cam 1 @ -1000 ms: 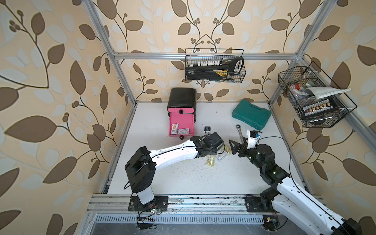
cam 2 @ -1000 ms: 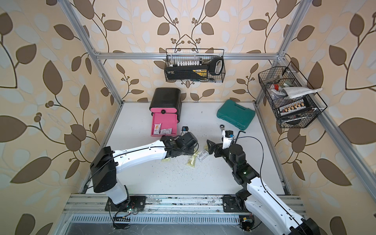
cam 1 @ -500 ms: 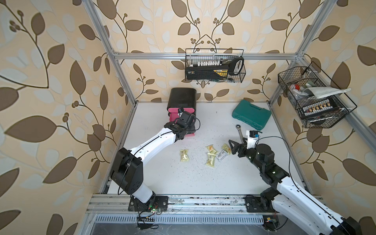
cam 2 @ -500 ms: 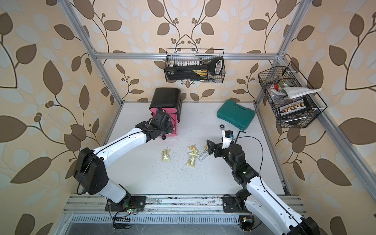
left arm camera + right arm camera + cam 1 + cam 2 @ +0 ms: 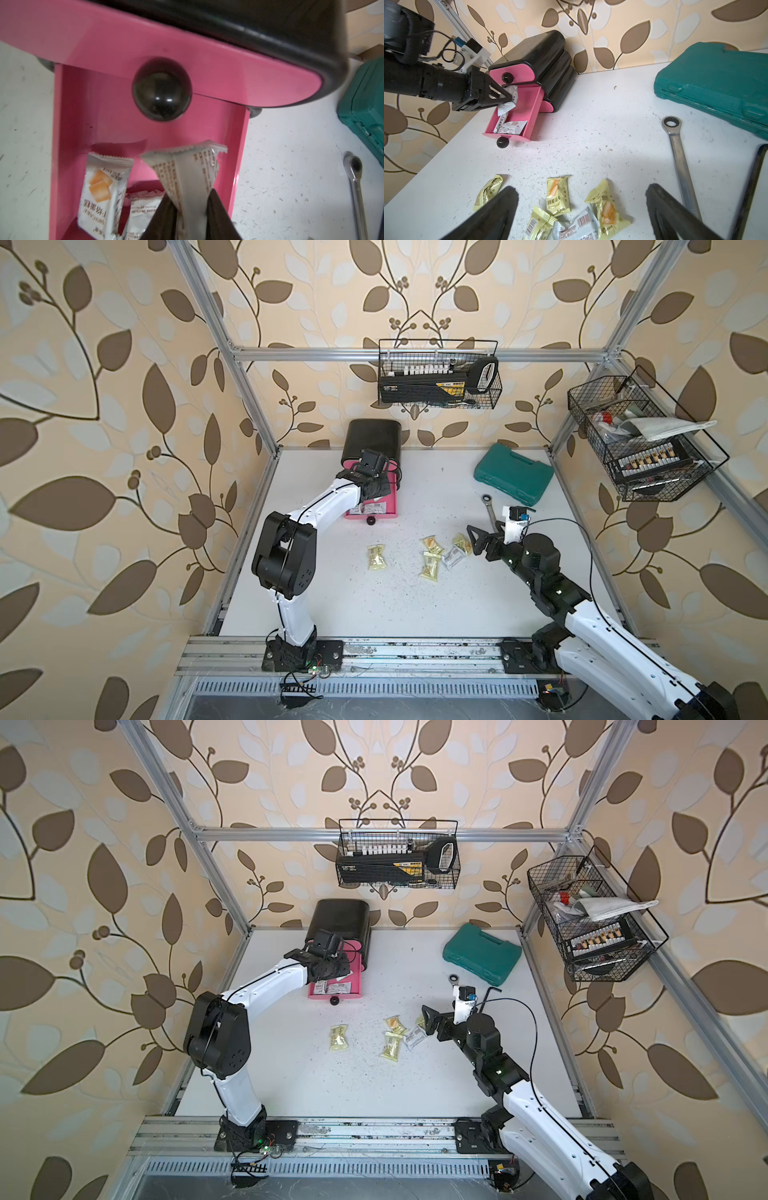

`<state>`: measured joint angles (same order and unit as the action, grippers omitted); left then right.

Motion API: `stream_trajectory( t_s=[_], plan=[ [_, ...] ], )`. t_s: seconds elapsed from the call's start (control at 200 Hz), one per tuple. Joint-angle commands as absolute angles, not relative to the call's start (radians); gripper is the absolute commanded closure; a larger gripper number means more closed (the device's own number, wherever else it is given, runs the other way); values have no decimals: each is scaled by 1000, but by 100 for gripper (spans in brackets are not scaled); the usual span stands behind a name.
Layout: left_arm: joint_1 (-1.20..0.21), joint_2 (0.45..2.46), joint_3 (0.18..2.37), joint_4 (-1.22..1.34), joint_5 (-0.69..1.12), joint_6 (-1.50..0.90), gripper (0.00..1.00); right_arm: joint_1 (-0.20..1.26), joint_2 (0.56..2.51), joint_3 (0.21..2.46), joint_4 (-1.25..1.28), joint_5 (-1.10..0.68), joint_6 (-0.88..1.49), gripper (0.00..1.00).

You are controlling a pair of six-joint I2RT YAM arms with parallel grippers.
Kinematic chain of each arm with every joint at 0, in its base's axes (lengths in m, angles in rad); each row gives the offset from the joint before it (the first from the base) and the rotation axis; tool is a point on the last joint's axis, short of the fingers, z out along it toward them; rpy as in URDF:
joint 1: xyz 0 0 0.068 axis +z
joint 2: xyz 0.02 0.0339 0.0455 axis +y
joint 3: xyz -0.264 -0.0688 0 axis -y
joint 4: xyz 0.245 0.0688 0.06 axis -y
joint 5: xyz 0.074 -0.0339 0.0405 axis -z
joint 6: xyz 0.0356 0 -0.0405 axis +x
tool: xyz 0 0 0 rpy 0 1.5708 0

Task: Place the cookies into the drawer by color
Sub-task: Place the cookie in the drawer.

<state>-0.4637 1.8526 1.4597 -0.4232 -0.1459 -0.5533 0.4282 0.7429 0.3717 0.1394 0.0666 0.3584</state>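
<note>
The black cabinet [image 5: 372, 437] has its middle pink drawer [image 5: 386, 506] pulled out. Two white cookies [image 5: 99, 191] lie in the drawer [image 5: 68, 124]. My left gripper [image 5: 189, 195] hangs over it, shut on a white cookie [image 5: 185, 172]; the right wrist view shows that cookie [image 5: 508, 101] dangling above the drawer [image 5: 529, 108]. Several yellow cookies [image 5: 376, 558] [image 5: 557, 195] and a white one [image 5: 577, 228] lie mid-table. My right gripper [image 5: 581, 190] stands wide open just right of that cluster [image 5: 478, 541], holding nothing.
A teal tool case [image 5: 515, 477] sits at the back right, with a ratchet wrench [image 5: 679, 158] and a black hex key [image 5: 753, 187] in front of it. Wire baskets [image 5: 438, 377] [image 5: 636, 439] hang on the back and right walls.
My left arm has swung from the cookie cluster back to the open drawer, carrying the white cookie. The right arm has stayed put.
</note>
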Motion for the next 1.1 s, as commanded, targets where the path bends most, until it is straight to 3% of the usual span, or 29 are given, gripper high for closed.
stream_trajectory(
  t_s=[0.0, 0.38, 0.79, 0.93, 1.095],
  plan=[
    [-453, 1902, 1526, -436, -103, -463, 70, 431, 749, 356, 159, 55, 364, 1],
    [-452, 1941, 1546, -437, -77, -413, 66, 432, 755, 357, 161, 52, 364, 1],
    [-464, 1737, 1448, -340, 97, -420, 59, 432, 760, 357, 163, 51, 364, 1],
    [-555, 1651, 1407, -343, 112, -390, 59, 432, 756, 357, 162, 52, 364, 1],
    [-760, 1597, 1343, -361, 64, -322, 58, 431, 740, 353, 159, 61, 363, 1]
  ],
)
